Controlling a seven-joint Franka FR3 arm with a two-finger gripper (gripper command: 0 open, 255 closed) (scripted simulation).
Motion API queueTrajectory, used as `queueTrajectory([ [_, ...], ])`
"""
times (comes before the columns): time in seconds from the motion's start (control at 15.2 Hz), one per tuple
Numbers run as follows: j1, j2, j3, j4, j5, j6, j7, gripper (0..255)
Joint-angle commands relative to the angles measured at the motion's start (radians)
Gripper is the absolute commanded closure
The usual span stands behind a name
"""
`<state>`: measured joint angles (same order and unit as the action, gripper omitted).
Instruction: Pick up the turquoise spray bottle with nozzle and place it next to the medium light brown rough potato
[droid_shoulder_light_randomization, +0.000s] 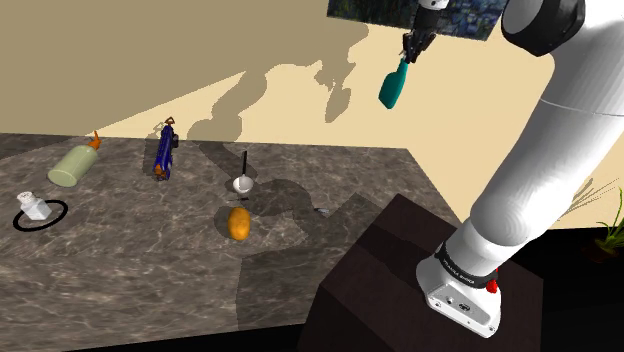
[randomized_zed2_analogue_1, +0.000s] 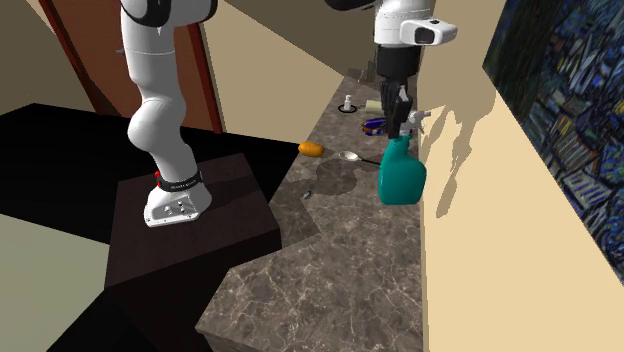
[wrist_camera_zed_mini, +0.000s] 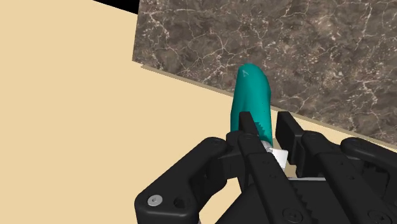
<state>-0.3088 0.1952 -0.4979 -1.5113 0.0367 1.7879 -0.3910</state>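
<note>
Shoulder view shows the pincer (droid_shoulder_light_randomization: 412, 50) clenched on the top end of the bottle (droid_shoulder_light_randomization: 393, 88), which hangs in the air high above the counter (droid_shoulder_light_randomization: 130, 250), well apart from the potato (droid_shoulder_light_randomization: 238, 223) and on its wall side. The hold is only at the narrow neck, so I think the wide body can swing or slip out in a fast move. A white scoop (droid_shoulder_light_randomization: 242, 183) stands just beside the potato, also on its wall side; a descent from there may knock it, or push the potato so that it rolls
</note>
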Motion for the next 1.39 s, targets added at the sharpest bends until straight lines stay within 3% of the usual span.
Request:
queueTrajectory([
  [0.0, 0.027, -0.022, 0.012, -0.019, -0.016, -0.001, 0.039, 255],
  [0.66, 0.179, -0.124, 0.110, -0.130, -0.095, 0.004, 0.295, 255],
  [1.32, 0.303, -0.116, 0.215, -0.112, -0.117, -0.026, 0.526, 255],
])
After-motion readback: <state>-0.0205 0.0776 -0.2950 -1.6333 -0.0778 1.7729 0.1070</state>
